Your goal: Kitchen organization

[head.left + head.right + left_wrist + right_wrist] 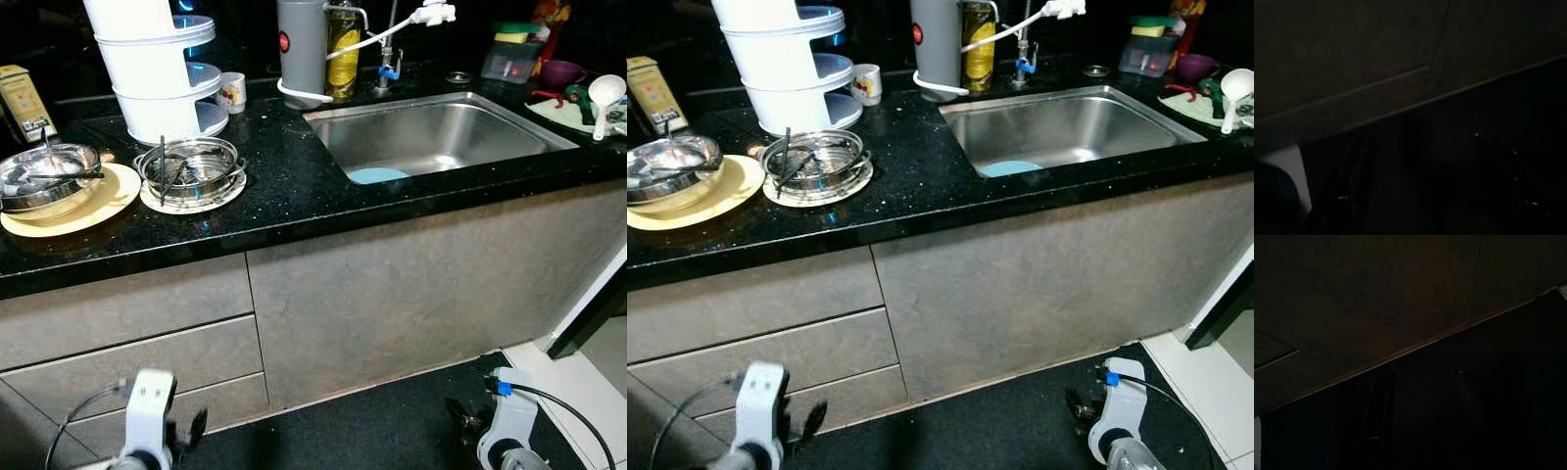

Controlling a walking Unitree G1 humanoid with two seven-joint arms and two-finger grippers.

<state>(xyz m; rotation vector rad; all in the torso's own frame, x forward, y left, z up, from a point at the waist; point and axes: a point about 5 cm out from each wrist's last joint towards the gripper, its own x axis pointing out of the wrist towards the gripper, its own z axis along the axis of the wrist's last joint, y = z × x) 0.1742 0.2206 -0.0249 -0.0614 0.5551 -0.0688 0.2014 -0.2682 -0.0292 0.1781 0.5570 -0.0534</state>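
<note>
- Presently the dishes to sort sit on the black countertop (294,186), at its left end: a steel bowl (44,181) on a yellow plate (98,206), and beside it a steel dish with utensils (191,168) on a small white plate.
- Both lie up and forward of the arms; left gripper (1435,196) is nearer.
- Left fingers look parted and empty. Right gripper (1420,421) likewise, though that view is very dark.
- The countertop edge and grey drawer fronts (127,313) stand between.
- Sink (441,132) lies to the right, a blue item at its bottom; stacked white containers (157,69) stand behind the dishes.

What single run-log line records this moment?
arms: left gripper moving and right gripper idle, both low, fingers apart | counter: steel bowls on plates | sink: blue item
</note>
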